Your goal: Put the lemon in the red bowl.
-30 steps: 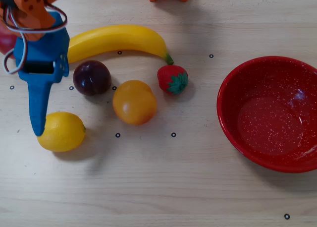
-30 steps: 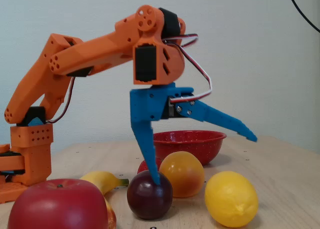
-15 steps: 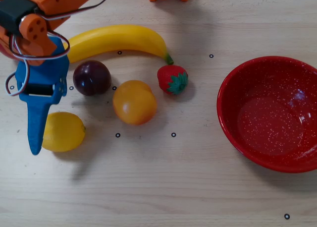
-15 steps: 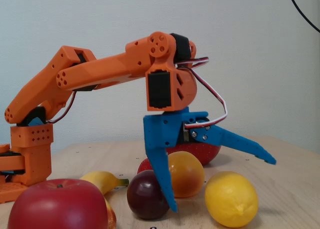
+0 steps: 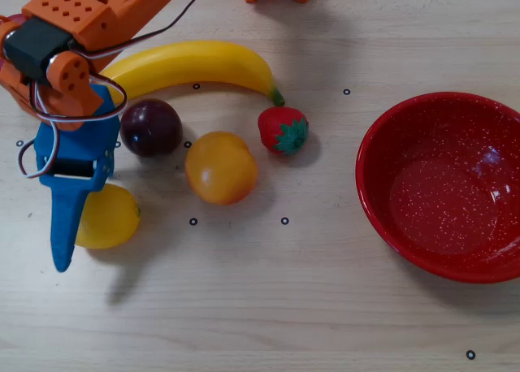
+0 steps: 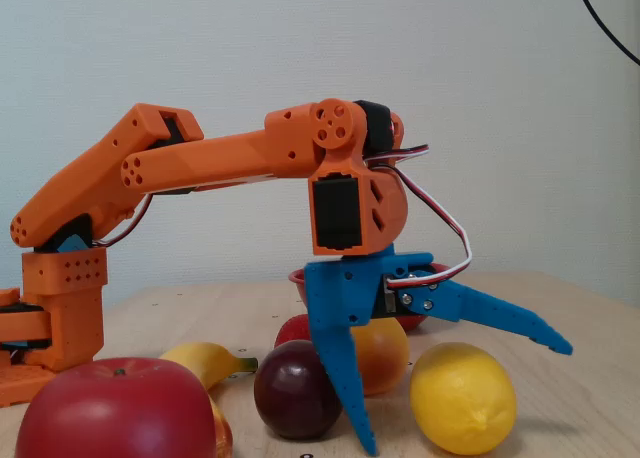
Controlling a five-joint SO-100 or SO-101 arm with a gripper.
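The lemon (image 5: 112, 218) (image 6: 462, 398) lies on the wooden table at the left in the overhead view, partly under my blue gripper (image 5: 69, 222) (image 6: 467, 398). The gripper is open and straddles the lemon. One finger points down to the table between the plum and the lemon. The other finger reaches out over the lemon's top. The fixed view shows no contact with the lemon. The red bowl (image 5: 439, 193), speckled white, sits empty at the right of the overhead view. In the fixed view it is mostly hidden behind the gripper.
A banana (image 5: 191, 63), a dark plum (image 5: 150, 127), an orange fruit (image 5: 221, 167) and a strawberry (image 5: 283, 130) lie between the lemon and the bowl. A red apple (image 6: 115, 413) sits close to the fixed camera. The arm base (image 6: 55, 308) stands at the left there.
The arm has reached forward and come down. The open gripper, a little higher a second ago, now has its jaws on either side of the lemon. The fruits have not moved.
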